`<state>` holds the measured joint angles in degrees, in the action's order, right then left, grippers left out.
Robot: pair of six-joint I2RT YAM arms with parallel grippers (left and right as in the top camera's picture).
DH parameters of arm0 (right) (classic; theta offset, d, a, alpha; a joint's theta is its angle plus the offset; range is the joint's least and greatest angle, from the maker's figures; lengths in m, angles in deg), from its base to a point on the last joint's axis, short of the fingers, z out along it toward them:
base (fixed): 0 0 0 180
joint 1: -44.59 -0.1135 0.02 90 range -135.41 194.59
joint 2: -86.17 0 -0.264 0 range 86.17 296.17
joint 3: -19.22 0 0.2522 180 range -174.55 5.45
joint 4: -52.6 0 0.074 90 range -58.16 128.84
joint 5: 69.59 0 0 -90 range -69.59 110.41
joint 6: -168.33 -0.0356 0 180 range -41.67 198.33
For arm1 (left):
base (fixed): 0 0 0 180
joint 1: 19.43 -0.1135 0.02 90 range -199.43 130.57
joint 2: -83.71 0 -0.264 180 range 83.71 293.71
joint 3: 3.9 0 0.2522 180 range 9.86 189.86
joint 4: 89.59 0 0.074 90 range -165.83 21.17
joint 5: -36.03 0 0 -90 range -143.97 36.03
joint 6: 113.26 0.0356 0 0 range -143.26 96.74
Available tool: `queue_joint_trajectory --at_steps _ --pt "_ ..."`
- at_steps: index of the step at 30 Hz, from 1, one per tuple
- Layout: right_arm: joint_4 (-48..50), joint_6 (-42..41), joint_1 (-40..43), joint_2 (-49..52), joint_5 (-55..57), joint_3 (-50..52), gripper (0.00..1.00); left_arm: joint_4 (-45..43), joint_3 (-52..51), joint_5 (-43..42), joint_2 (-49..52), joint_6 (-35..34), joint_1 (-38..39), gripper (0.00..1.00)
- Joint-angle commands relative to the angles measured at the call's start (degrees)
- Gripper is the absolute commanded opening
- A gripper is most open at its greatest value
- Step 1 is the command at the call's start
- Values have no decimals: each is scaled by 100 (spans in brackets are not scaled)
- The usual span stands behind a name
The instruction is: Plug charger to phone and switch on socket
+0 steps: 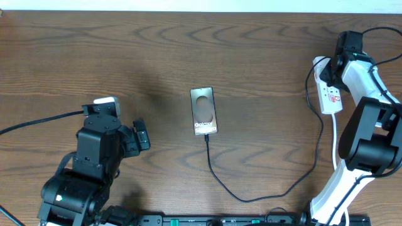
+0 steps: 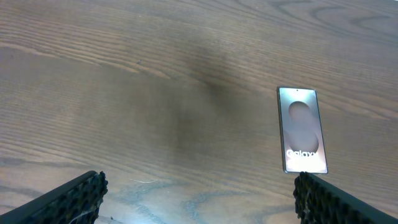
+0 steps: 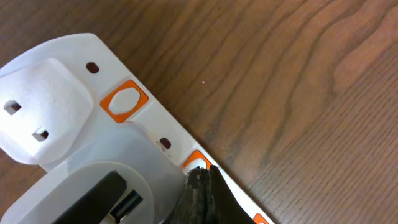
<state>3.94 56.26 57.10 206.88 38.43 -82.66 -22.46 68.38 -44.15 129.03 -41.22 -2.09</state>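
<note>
The right gripper [image 3: 202, 186] was clenched, its two dark fingertips pressed together with nothing between them. Their point sat at the edge of an orange switch [image 3: 194, 160] on the socket [image 3: 140, 140]; whether it actually bore down on the switch could not be told. Another switch [image 3: 124, 101] lay further along the white body, beside a raised white block [image 3: 37, 118] with small holes. Seen from overhead, this gripper hung over the far end of the socket [image 1: 331, 95], which lay lengthwise near the right edge of the table [image 1: 94, 50], its white cord [image 1: 335, 135] trailing toward the near side.

The charger [image 1: 251, 198] ran as a thin black line from the far end of the socket, down past its left side, and looped across the near part of the table. It then rose to the near short edge of the phone [image 1: 204, 111]. Its tip met that edge, but whether it was seated could not be told.

The phone lay flat mid-table, well apart from the socket.

The left gripper [image 1: 143, 135] was released, jaws wide and empty, high over bare wood left of the phone. In its wrist view the fingers [image 2: 74, 196] filled the bottom corners, and the phone [image 2: 301, 130] lay just beyond the right one.
</note>
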Motion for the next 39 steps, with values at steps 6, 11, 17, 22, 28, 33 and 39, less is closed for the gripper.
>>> queue_joint_trajectory --at_steps 6,11,17,22,28,33,39 --pt "133 48 4 120 -92 -103 1 -2 -15 96 2 33 -28 98" --pt "138 44 -17 339 -544 -101 1 0 -15 96 2 33 -28 98" --pt "-22 52 -216 498 -935 -101 1 0 -15 96 2 33 -28 98" --pt "-52 114 -365 461 -1029 -103 1 0 -15 94 2 33 -28 98" --pt "-61 116 -516 461 -1137 -103 1 0 -15 96 2 35 -28 98" --pt "-61 155 -658 461 -1263 -103 1 0 -15 96 2 33 -28 98" --pt "-57 155 -791 461 -1263 -103 1 0 -15 96 2 35 -28 98"
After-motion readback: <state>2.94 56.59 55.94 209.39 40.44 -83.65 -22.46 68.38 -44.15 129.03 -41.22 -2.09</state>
